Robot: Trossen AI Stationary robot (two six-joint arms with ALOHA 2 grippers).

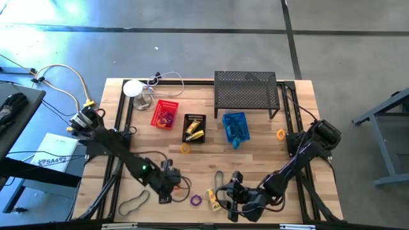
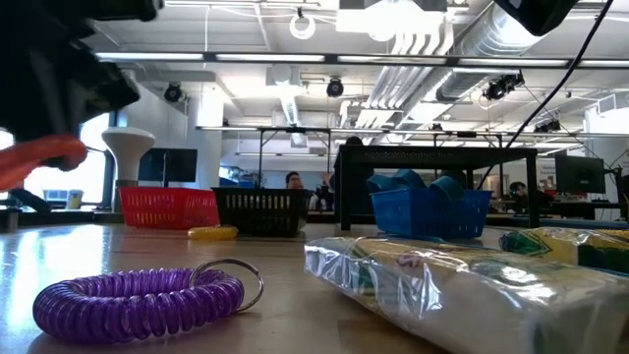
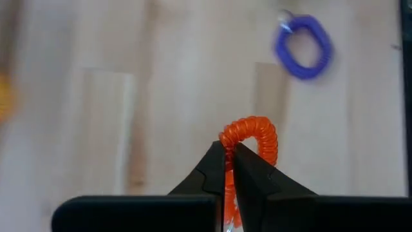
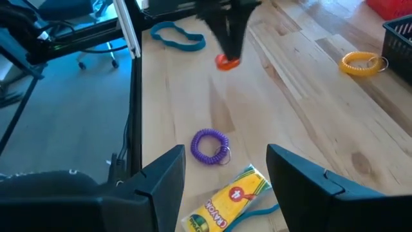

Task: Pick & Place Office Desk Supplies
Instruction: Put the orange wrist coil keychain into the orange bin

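Presently we note the left end effector (image 3: 229,158) clamped on the orange coil ring (image 3: 254,135), lower left of the high view; pickup done, a carry to the red basket (image 1: 164,114) seems due. Right end effector (image 4: 222,171) waits apart.

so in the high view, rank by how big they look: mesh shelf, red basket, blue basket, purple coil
1. mesh shelf, clearly largest
2. red basket and blue basket, too alike to rank
3. purple coil, smallest
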